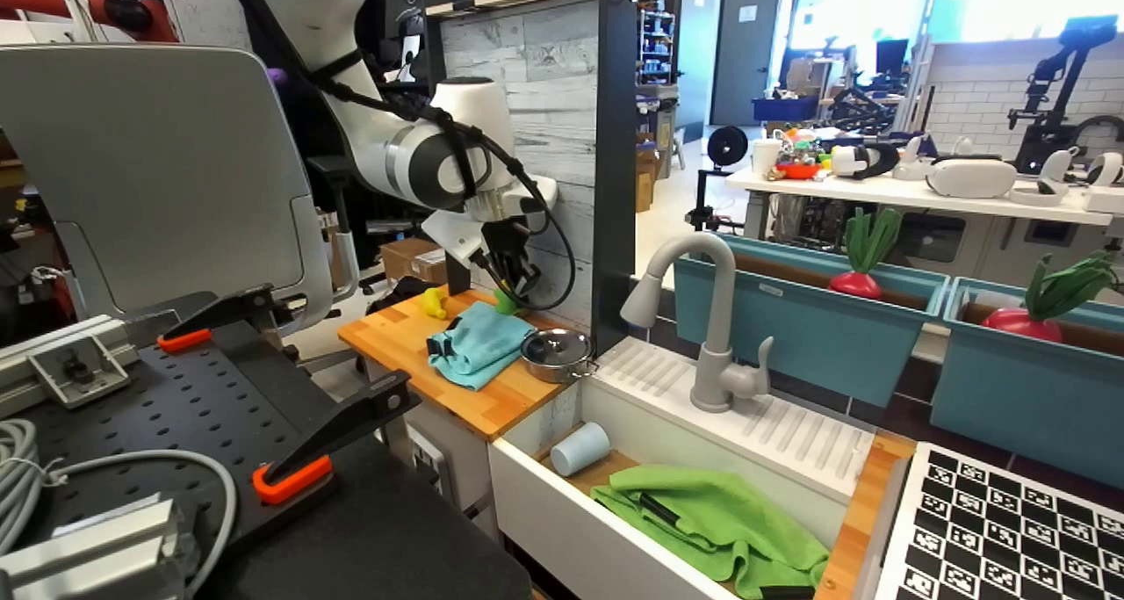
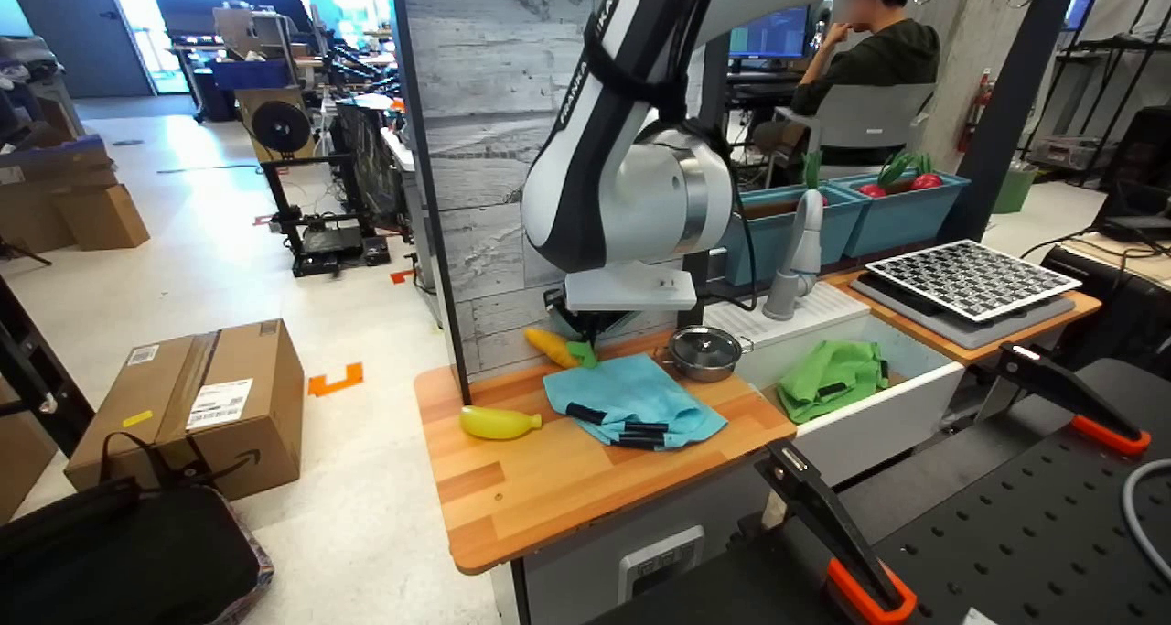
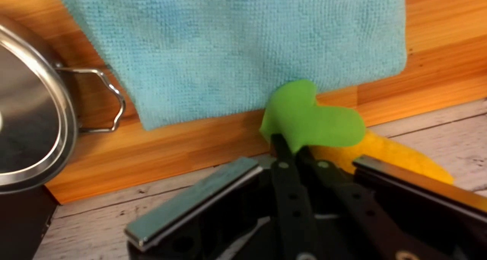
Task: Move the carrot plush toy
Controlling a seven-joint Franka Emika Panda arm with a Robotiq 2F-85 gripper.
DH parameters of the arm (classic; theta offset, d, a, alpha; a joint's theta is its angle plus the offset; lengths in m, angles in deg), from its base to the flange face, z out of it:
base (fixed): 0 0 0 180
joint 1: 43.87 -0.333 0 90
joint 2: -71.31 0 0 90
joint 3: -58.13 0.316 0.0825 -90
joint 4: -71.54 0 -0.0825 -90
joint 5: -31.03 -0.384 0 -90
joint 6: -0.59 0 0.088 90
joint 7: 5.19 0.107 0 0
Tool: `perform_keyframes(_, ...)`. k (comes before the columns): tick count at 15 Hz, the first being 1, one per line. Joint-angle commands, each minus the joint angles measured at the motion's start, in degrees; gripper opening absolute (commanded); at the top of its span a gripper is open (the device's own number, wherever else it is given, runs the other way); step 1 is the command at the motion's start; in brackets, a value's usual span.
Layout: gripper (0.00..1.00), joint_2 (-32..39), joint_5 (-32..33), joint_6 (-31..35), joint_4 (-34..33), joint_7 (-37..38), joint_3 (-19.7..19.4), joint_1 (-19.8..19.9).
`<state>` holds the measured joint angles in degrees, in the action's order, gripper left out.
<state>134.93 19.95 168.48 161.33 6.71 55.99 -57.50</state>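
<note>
Claw (image 3: 291,146) pinches carrot (image 3: 390,151) by green top (image 3: 331,125) only, at table's (image 2: 512,497) back edge nr wall (image 2: 476,296). Risk: thin hold, so carrot could swing, slip or catch wall; top overlaps blue cloth (image 2: 640,392) in wrist view, might drag it. Qty: 1 carrot, 1 pot (image 2: 704,355), 1 banana (image 2: 499,422), 1 blue cloth, 1 green cloth (image 2: 819,369), 1 cup (image 1: 580,449).

A blue cloth (image 2: 631,394) lies between a yellow banana (image 2: 499,423) and a lidded pot (image 2: 704,354) on the wooden counter (image 2: 521,501).

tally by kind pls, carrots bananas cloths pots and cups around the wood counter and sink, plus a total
Carrot: 1
Banana: 1
Blue cloth and green cloth: 2 cloths
Pot: 1
Cup: 1
Total: 6
</note>
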Motion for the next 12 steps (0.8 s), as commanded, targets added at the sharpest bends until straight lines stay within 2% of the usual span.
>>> perform_keyframes(1,0.01,0.6,1.8,0.4,-0.6,2.3,-1.3,-0.9)
perform_keyframes(6,0.01,-3.8,1.8,4.6,5.9,0.6,0.3,0.3)
perform_keyframes(12,0.01,-12.3,2.5,11.5,19.8,-1.9,0.6,-0.1)
